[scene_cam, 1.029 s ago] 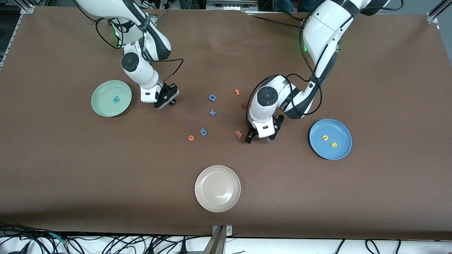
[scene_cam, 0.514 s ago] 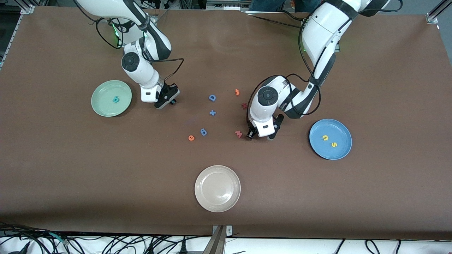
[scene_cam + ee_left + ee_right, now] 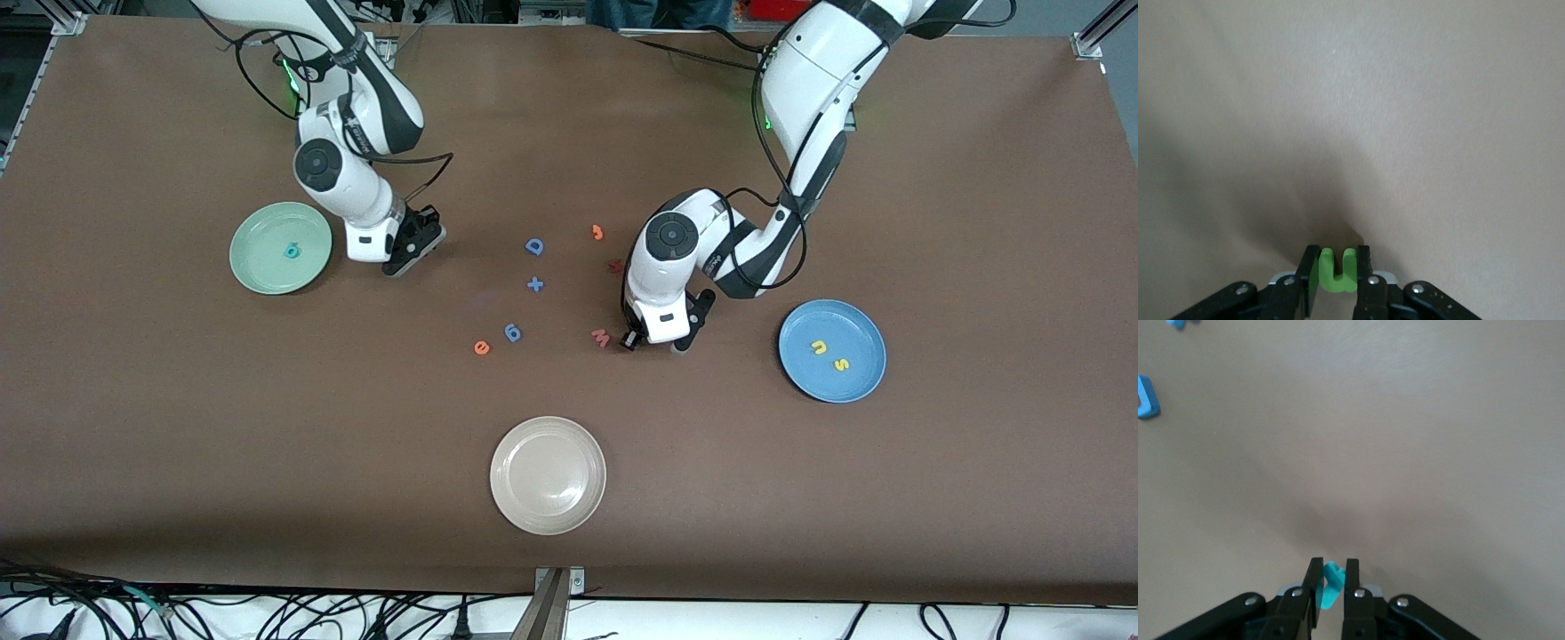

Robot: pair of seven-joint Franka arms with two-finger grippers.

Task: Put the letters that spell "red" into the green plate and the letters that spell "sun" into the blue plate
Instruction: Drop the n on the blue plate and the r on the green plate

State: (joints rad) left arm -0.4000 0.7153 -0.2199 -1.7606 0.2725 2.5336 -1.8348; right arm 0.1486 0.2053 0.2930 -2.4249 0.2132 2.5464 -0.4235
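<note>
Left tool (image 3: 1337,283) clamped on green n (image 3: 1337,271), low over tabletop (image 3: 800,498) beside pink w (image 3: 601,337). Right tool (image 3: 1331,590) pinching teal r (image 3: 1330,585), up over tabletop near green plate (image 3: 253,267). Foam: light, soft, squashy; best gripped across flat sides, gently. Count: 1 teal d (image 3: 291,252) in green plate; yellow u (image 3: 819,347) + yellow s (image 3: 840,364) in blue plate (image 3: 858,387); 1 orange e (image 3: 481,348) loose.
</note>
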